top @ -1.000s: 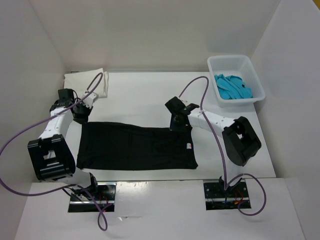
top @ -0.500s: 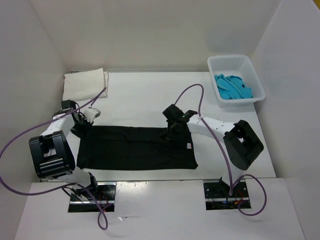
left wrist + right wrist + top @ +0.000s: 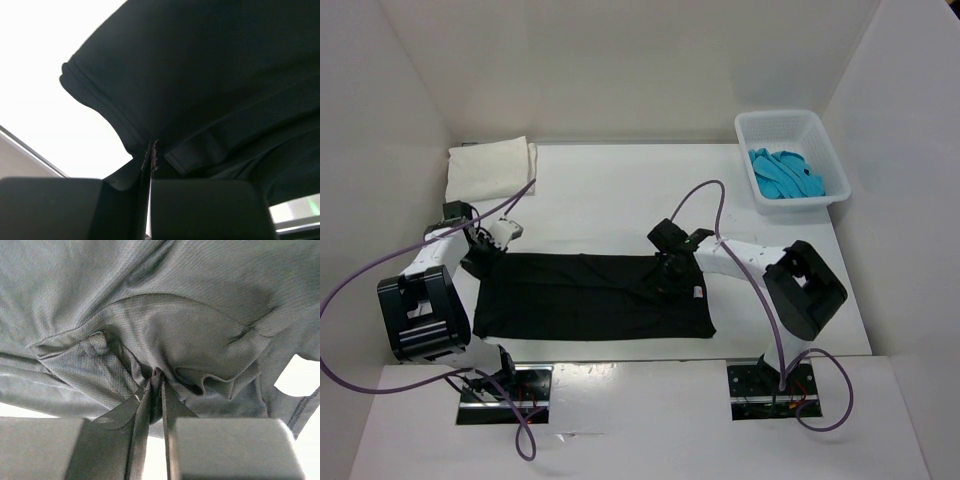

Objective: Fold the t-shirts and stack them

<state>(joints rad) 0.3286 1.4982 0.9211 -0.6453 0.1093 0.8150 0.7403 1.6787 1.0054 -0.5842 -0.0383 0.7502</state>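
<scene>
Shows the black t-shirt (image 3: 590, 298) spread flat on the white table (image 3: 610, 190), toward 6 o'clock in the overhead view. Runs its long axis from 9 to 3 o'clock, with a small white tag (image 3: 697, 292) near the 3 o'clock end.

Finds the left gripper (image 3: 480, 252) at the shirt's 10 o'clock corner. Has its fingers (image 3: 200, 210) pressed together on the stitched hem (image 3: 107, 117), with barely a sliver between the pads. Places the right gripper (image 3: 668, 272) near the shirt's 12 o'clock edge, right of its middle. Has it just starting to open at a bunched tuck of fabric (image 3: 125, 360) that puckers into folds around the tips.

Reads the cloth as a fine, matte knit with a double-stitched border, looking grey in the right wrist view.

Leaves a folded white t-shirt (image 3: 490, 168) at 10 o'clock on the table. Sets a white perforated plastic basket (image 3: 788, 114) at 2 o'clock, holding crumpled blue cloth (image 3: 785, 172).
</scene>
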